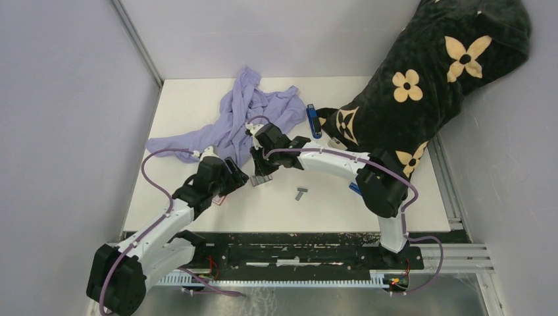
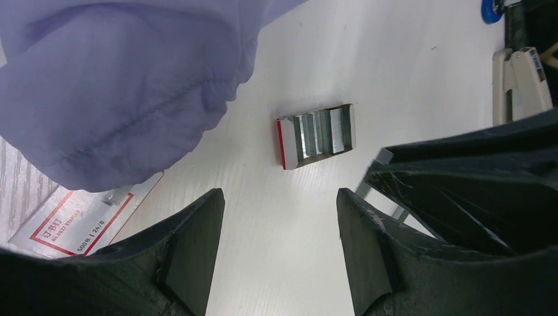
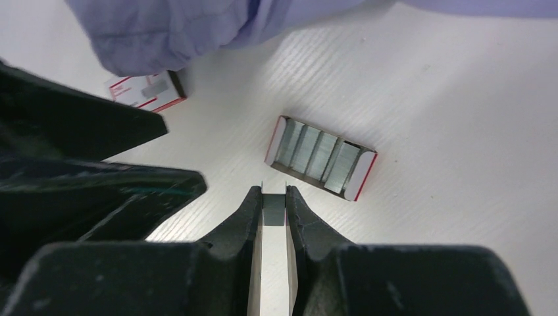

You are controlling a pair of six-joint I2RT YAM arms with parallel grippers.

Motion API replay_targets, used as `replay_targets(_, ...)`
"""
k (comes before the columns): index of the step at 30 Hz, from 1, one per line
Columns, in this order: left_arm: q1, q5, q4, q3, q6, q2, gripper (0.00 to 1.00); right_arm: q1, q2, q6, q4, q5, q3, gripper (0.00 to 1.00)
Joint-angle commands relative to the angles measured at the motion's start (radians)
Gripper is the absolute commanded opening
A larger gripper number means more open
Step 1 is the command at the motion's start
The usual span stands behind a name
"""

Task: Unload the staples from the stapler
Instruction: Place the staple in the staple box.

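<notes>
My right gripper is shut on a short silver-grey strip of staples, held just above the table beside an open red-and-white tray of more staple strips. My left gripper is open and empty, just left of the right one, with the same tray ahead of it. A blue stapler lies at the back centre. A white stapler lies near it. Another staple strip lies loose on the table to the right of both grippers.
A crumpled purple cloth covers the back left of the white table. The box's red-and-white sleeve lies half under its edge. A large black plush with tan flowers fills the back right corner.
</notes>
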Motion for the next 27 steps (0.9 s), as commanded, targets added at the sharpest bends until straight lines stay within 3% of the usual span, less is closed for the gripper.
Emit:
replay_targets(1, 0.002, -0.035, 0.0, -0.007, -0.04, -0.074, 0.7, 0.035, 0.025, 0.051, 0.019, 0.161, 0.043, 0.09)
replay_targets(7, 0.003, -0.035, -0.024, -0.025, -0.053, -0.125, 0.7, 0.059, 0.045, 0.064, 0.008, 0.28, 0.05, 0.1)
replay_targets(27, 0.004, -0.016, 0.009, -0.033, -0.044, -0.1, 0.7, 0.095, 0.091, 0.041, 0.064, 0.373, 0.044, 0.11)
